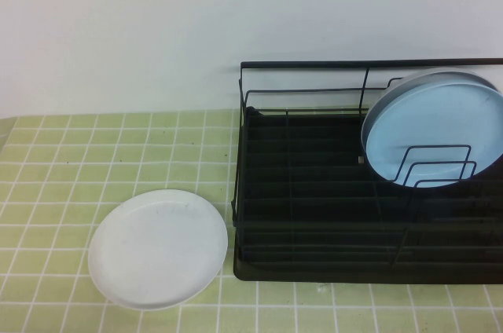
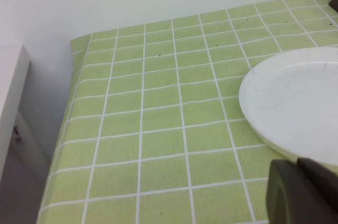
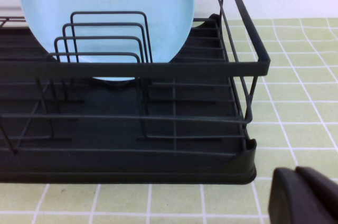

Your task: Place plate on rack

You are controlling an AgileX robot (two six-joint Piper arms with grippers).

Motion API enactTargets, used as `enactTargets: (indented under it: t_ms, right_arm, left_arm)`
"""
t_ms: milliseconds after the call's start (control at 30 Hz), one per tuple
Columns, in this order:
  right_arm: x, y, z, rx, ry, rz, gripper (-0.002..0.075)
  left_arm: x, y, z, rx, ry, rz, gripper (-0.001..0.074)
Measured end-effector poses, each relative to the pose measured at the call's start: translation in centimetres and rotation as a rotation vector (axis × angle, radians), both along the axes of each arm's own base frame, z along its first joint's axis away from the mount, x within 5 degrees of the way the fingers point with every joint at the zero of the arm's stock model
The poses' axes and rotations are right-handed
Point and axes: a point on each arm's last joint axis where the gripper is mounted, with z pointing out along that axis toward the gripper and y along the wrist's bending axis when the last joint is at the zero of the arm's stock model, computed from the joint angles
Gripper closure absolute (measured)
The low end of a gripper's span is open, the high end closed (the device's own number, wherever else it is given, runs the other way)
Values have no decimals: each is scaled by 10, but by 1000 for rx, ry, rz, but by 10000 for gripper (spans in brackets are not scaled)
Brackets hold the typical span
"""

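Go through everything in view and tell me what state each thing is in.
white plate: flat on the tablecloth, left of the rack
rack: holds the blue plate and a grey plate behind it
blue plate: upright in the dividers
left gripper: near the white plate
right gripper: beside the rack

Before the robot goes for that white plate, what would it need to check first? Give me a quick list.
1. Plain round white plate lies flat and uncovered on the green tiled tablecloth: ok.
2. Black wire dish rack has free divider slots in front of the light blue round plate: ok.
3. Blue plate stands upright in the rack: ok.
4. Left claw near the white plate's rim: ok; open or shut: shut.
5. Right claw beside the rack's corner, touching nothing: ok; open or shut: shut.
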Motion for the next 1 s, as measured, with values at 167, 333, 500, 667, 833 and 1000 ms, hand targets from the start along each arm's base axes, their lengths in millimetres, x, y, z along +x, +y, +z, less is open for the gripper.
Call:
enactTargets:
  t_ms: [167,333,500,667,833,1000]
  right_arm:
    - [0,0,0,0,0,0,729]
    - [0,0,0,-7,0,2,729]
    - [0,0,0,-7,0,2,729]
    - [0,-1,0,-33,-2,0,729]
    - [1,-1,7,-35,-75,-2,729]
    - [2,-1,29,-31,-318,-7,729]
  left_arm:
    - [0,1,0,25,-6,2,735]
    - [2,1,9,21,-98,12,735]
    - [2,3,25,-3,-280,32,735]
    - [1,4,38,-14,-421,48,735]
    - [-1,5,45,-12,-500,56,735]
    - [-1,5,47,-13,-518,58,735]
